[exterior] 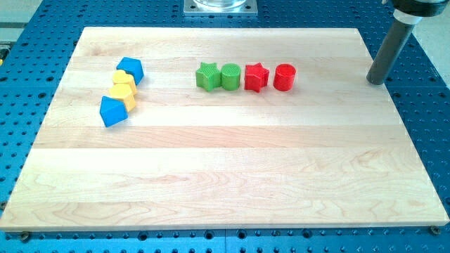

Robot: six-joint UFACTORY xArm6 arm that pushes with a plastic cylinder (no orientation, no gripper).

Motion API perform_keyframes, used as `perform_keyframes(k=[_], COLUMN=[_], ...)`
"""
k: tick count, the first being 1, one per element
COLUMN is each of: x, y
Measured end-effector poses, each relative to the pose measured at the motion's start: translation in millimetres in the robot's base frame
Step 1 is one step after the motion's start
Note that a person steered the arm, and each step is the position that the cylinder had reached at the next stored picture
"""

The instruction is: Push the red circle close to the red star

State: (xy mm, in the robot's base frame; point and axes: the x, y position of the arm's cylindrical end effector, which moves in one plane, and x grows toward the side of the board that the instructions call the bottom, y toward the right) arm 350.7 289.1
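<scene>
The red circle [285, 76] stands on the wooden board at the right end of a row, a small gap to the right of the red star [256, 77]. My tip [377, 82] is at the board's right edge near the view's top, well to the right of the red circle and touching no block.
A green circle [230, 76] and a green star [207, 76] continue the row to the left. At the view's left, two blue blocks [130, 69] [112, 111] and two yellow blocks [123, 78] [124, 94] form a cluster. The wooden board [225, 176] lies on a blue perforated table.
</scene>
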Motion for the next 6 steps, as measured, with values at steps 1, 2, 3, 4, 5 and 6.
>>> perform_keyframes(k=[1, 2, 3, 4, 5, 6], x=[0.0, 8.6, 36.0, -43.7, -72.7, -51.8], y=[0.0, 0.0, -7.9, -14.3, -60.4, -101.9])
